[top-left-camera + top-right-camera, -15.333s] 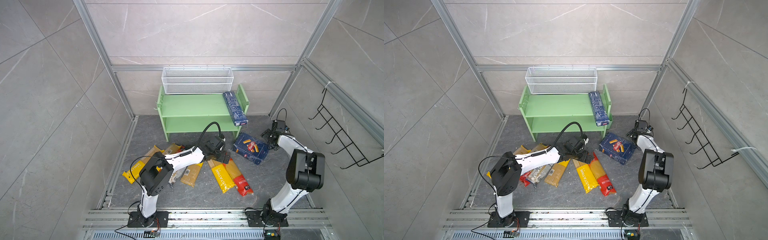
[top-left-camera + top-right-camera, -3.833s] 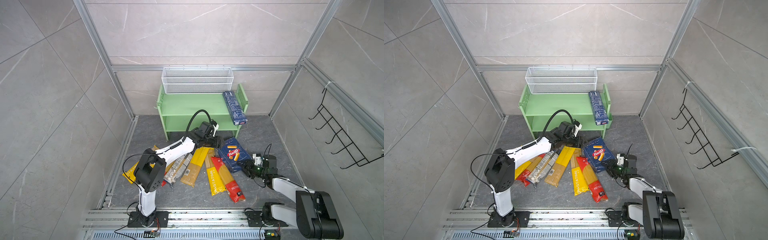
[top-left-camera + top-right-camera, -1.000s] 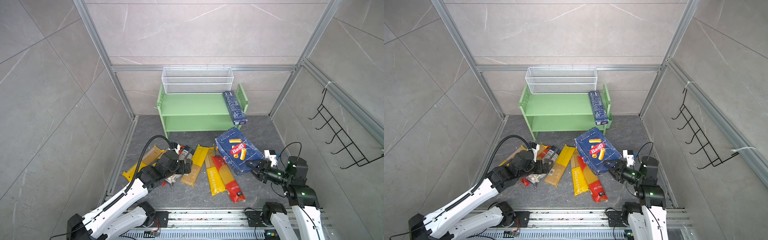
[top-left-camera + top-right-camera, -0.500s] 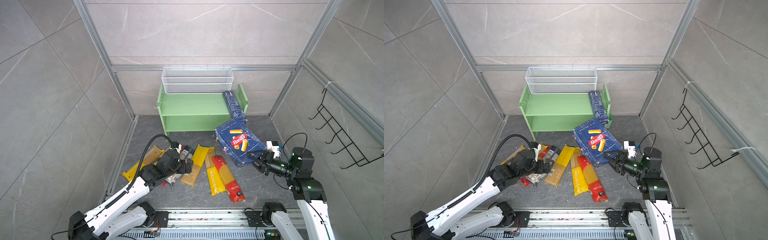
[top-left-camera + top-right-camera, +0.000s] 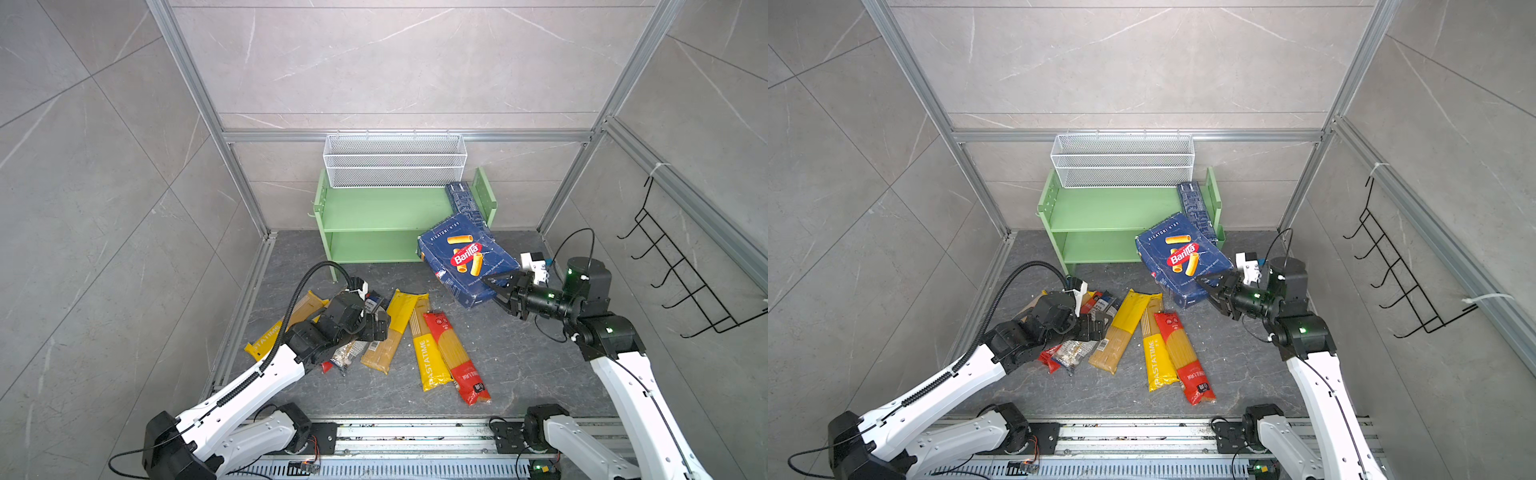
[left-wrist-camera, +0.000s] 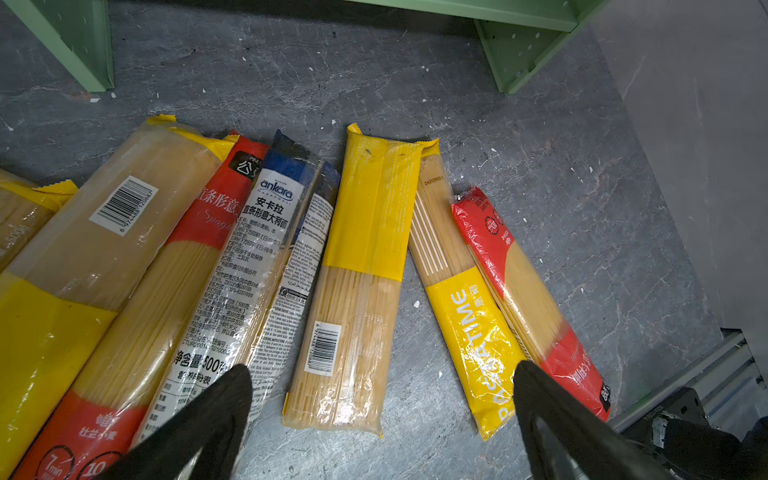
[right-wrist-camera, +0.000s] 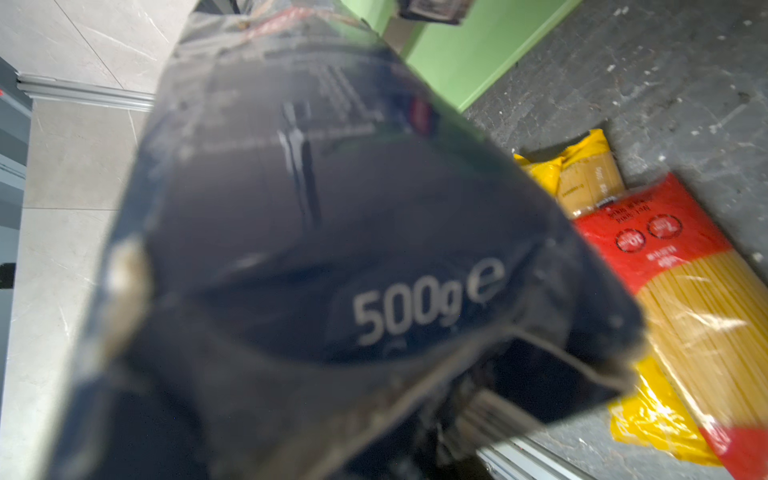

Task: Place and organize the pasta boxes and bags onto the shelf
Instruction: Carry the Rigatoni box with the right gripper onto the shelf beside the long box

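Grey walls stand round a dark stone surface [image 5: 519, 353]. The right claw [image 5: 494, 289] is clenched on one low edge of the Barilla rigatoni box [image 5: 465, 257]. That box hangs tilted in the air, just in front of the right end of the green shelf [image 5: 374, 210]. It is a big box held by a small bit, so I think it could twist or slip out. It could also bump the narrow blue box [image 5: 461, 199] on the top board and knock it off. The left claw [image 6: 382, 376] is wide open, holding nothing, over the spaghetti bags [image 6: 365, 257] lying on the surface. Counting: two blue boxes, seven bags as far as I can tell, one shelf with two boards, two claws.
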